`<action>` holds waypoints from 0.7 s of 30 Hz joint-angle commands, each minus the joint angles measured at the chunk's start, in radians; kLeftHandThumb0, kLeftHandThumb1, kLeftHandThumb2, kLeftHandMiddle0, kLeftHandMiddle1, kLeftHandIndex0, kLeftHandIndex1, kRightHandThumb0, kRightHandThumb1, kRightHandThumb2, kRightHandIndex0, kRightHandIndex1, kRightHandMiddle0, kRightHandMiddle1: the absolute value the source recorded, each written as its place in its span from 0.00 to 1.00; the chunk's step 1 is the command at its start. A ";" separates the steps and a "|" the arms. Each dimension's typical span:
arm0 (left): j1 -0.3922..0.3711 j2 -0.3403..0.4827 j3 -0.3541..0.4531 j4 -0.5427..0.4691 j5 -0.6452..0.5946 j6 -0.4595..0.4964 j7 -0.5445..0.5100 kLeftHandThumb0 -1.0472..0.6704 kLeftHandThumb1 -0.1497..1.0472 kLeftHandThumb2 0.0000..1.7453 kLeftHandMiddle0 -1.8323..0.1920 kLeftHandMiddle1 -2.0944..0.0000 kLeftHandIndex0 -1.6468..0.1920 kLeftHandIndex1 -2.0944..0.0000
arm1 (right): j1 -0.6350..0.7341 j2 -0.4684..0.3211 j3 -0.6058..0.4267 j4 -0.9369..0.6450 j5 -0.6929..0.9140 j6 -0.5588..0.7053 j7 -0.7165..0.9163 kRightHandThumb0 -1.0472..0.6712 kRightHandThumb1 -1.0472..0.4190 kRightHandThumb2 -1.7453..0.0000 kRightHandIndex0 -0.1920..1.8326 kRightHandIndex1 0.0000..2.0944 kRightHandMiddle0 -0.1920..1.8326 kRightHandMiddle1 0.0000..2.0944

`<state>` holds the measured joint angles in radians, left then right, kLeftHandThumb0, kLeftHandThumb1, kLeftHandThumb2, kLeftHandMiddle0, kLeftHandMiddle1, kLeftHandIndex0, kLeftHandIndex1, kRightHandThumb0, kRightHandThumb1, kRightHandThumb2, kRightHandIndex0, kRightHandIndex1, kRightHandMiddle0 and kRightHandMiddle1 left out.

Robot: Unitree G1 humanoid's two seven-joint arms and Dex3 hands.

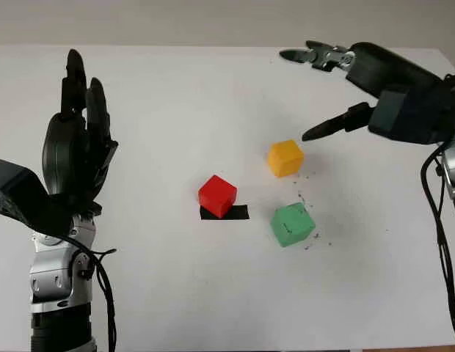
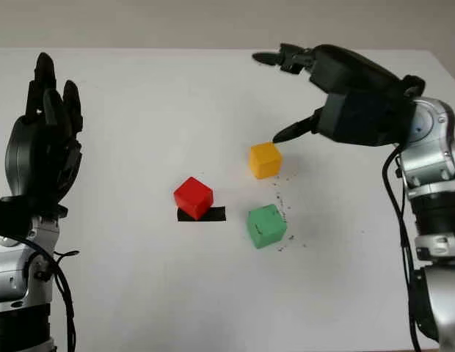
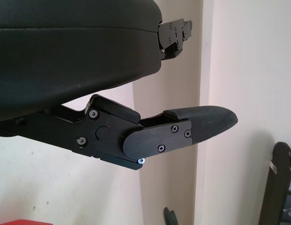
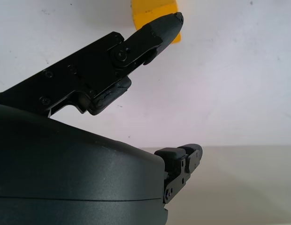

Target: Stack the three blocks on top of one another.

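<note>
separately, matte yellow cube (image 1: 285, 158), red cube (image 1: 216, 195), green cube (image 1: 292, 224)

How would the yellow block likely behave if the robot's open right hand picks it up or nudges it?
The yellow block looks rigid with flat faces, so it would probably slide, not roll. It seems small against the right hand above it, so likely light. Its smooth sides might slip.

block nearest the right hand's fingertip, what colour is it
Yellow-orange: the small yellow cube, clearest in the left eye view, just below the right hand.
</note>
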<state>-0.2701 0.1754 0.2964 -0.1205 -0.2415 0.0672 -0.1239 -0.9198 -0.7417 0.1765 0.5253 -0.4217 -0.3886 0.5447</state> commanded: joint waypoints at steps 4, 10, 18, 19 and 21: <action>0.008 0.001 -0.021 0.001 0.012 -0.019 0.008 0.18 1.00 0.35 1.00 1.00 1.00 1.00 | -0.060 0.003 0.086 0.091 -0.110 -0.088 -0.050 0.22 0.23 0.97 0.13 0.02 0.28 0.03; 0.006 0.008 -0.030 0.006 0.022 -0.032 0.010 0.18 1.00 0.35 1.00 1.00 1.00 1.00 | -0.064 0.015 0.146 0.137 -0.193 -0.143 -0.114 0.22 0.20 0.96 0.12 0.02 0.26 0.02; 0.005 0.018 -0.040 0.009 0.032 -0.038 0.010 0.18 1.00 0.35 1.00 1.00 1.00 1.00 | -0.043 0.019 0.203 0.147 -0.261 -0.145 -0.137 0.25 0.18 0.96 0.12 0.02 0.26 0.02; 0.004 0.018 -0.040 0.009 0.033 -0.038 0.012 0.18 1.00 0.35 1.00 1.00 1.00 1.00 | -0.042 0.020 0.212 0.153 -0.272 -0.147 -0.144 0.24 0.18 0.96 0.11 0.02 0.26 0.02; 0.005 0.019 -0.043 0.009 0.035 -0.038 0.011 0.18 1.00 0.35 1.00 1.00 1.00 1.00 | -0.039 0.023 0.230 0.175 -0.295 -0.166 -0.178 0.23 0.17 0.96 0.12 0.02 0.27 0.03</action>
<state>-0.2677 0.1866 0.2566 -0.1103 -0.2110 0.0399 -0.1135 -0.9665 -0.7269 0.3957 0.6882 -0.7078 -0.5441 0.3826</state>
